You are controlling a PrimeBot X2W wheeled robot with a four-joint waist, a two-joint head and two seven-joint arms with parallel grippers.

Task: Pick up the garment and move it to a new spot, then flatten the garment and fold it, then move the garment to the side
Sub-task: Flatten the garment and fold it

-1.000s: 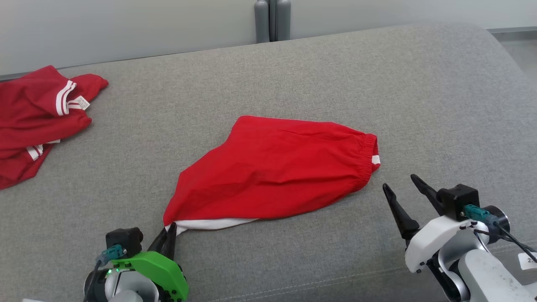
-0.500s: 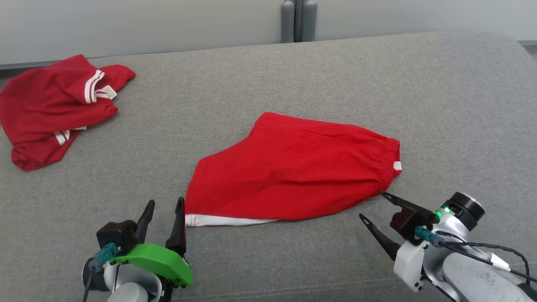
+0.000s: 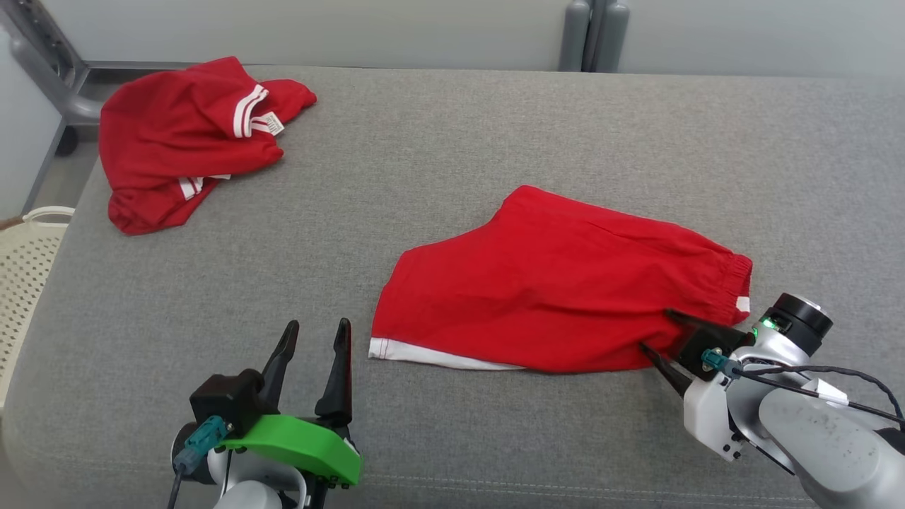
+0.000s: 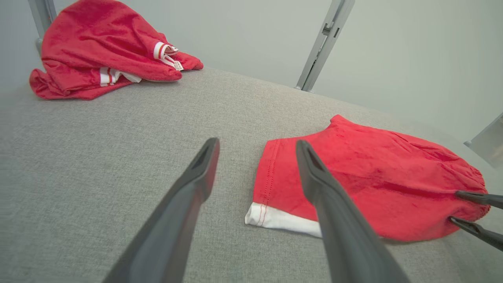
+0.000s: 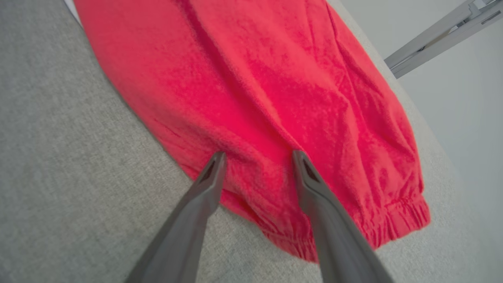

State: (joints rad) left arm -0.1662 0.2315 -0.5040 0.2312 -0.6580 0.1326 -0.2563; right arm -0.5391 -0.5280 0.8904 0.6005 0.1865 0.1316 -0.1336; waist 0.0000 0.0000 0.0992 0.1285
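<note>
1. The garment [image 3: 565, 283], red shorts, lies flat on the grey cushioned surface [image 3: 452, 141].
2. My left claw [image 3: 316, 326]: spread wide, empty, just beside the garment's white hem.
3. My right claw [image 3: 655, 329]: fingers apart, tips over the garment's waistband end.

1. No text, brand, number or sign is clear enough to read in any view.
2. A small white tag [image 3: 274, 124] hangs at the white-striped edge of the red top [image 3: 177, 134]. It carries dark print in rows, too small to read in the head view. It is just as blurred in the left wrist view.
3. The garment [image 3: 558, 283] has a small white patch [image 3: 742, 304] at its elastic waistband. Whether it bears any print cannot be told.
4. A white tab [image 3: 820, 387] sits on the right arm's cable, with nothing legible on it.
</note>
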